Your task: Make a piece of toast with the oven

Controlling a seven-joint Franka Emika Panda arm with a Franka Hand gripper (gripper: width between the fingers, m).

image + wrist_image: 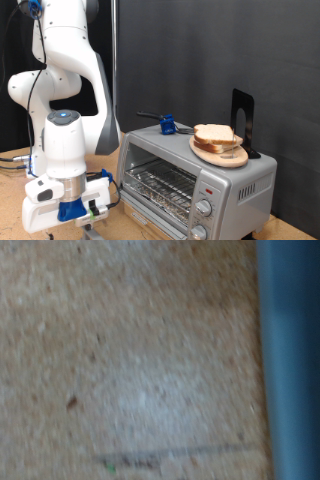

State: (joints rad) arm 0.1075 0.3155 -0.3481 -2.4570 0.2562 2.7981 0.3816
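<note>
The arm (62,90) stands at the exterior view's left, wrist lowered. The oven (190,180) sits at right, door open, its near corner cut off by the frame. Open table (15,160) lies left of it. On its roof a plate (222,155) carries the toast (215,135). The gripper (85,222) is cropped at the bottom edge; its fingers are fully open. The wrist view is blurred: speckled tan surface and a blue edge (290,350).

Even, soft room light against a black backdrop; the boxy silver toaster oven (195,175) shows a mild sheen. The wrist view is heavily blurred, grainy tan with a soft blue edge.
</note>
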